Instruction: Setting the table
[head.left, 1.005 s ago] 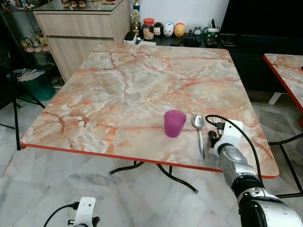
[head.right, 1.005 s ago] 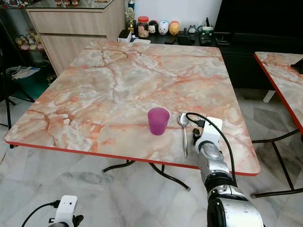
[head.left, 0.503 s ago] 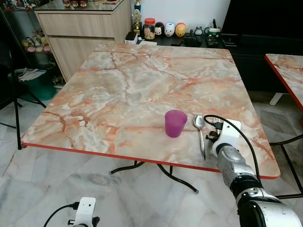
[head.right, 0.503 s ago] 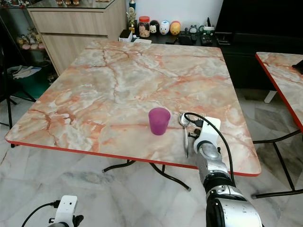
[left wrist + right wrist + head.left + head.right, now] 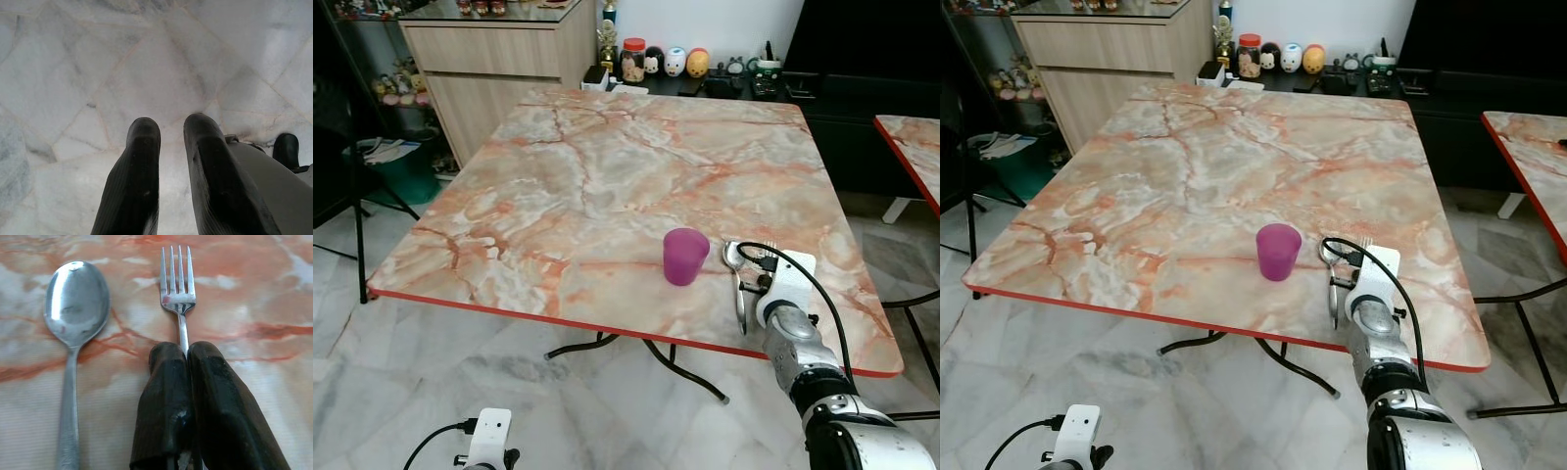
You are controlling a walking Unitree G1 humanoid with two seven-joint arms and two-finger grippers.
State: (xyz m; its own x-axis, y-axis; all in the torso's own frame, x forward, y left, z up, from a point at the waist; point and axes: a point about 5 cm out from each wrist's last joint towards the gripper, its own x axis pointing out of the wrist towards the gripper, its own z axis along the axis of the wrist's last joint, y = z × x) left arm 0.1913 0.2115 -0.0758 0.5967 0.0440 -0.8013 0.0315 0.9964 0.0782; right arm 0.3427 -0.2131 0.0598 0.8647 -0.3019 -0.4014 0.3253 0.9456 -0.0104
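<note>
Right wrist view shows the right gripper (image 5: 183,352) pinching the fork (image 5: 178,284) low over the surface (image 5: 607,166), spoon (image 5: 76,303) just beside, likely to lay them parallel.

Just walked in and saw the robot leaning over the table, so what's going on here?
The robot is setting the table. Its right gripper has its jaws shut on the handle of a fork, holding it at the marble table just beside a spoon that already lies there. A purple cup stands upright on the spoon's other side, near the table's front edge. The left gripper hangs idle over the floor.
</note>
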